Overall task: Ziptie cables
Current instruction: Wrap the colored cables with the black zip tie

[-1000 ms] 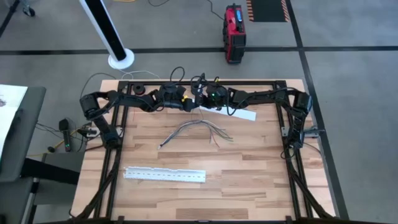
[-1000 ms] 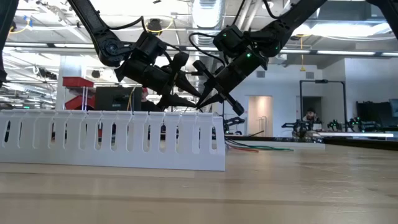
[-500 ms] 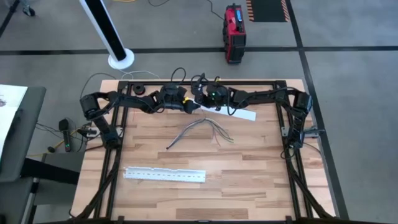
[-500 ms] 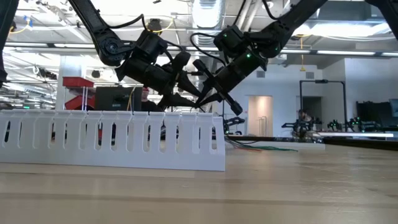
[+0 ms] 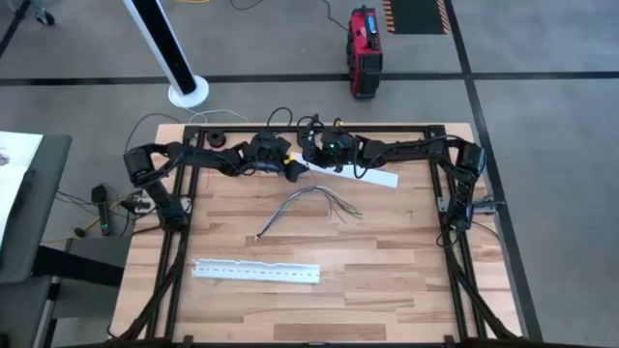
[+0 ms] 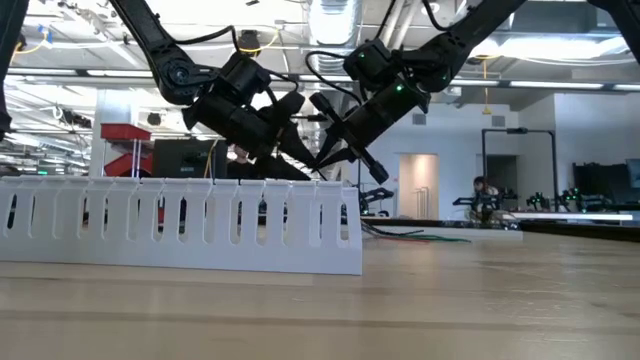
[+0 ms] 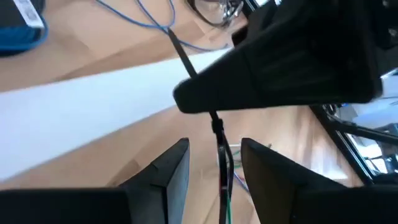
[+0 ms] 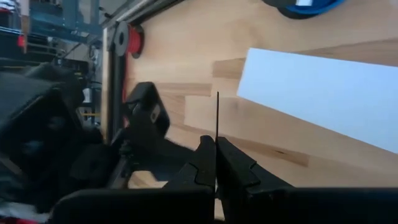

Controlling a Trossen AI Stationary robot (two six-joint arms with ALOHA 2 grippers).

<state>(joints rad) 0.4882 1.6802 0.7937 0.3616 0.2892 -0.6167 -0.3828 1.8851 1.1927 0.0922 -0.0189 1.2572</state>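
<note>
Two claws meet near the tabletop's far edge: the right claw (image 8: pixel 216 163) pinches a thin black zip tie (image 8: pixel 217 115), the left claw (image 7: pixel 211 171) stands narrowly open around it. Cables (image 5: pixel 308 204) lie loose mid-tabletop, unbundled; tying apparently remains.

High view: set above, facing straight down; takes in the whole table (image 5: pixel 290 309), both arms, surrounding floor; far off.
Low view: set at table-top height, facing level across the boards into the room; very near the white perforated strip (image 6: pixel 180 225), which fills the lower left.
Left wrist view: rides the left arm, facing past the left gripper (image 7: pixel 211 165) down at the boards; very close.
Right wrist view: rides the right arm, facing past the right gripper (image 8: pixel 216 163) toward the table's frame; very close.
Shared: high and low both take in the two grippers meeting at the table's far edge; both wrist views catch the flat white strip (image 8: pixel 323 93).
</note>
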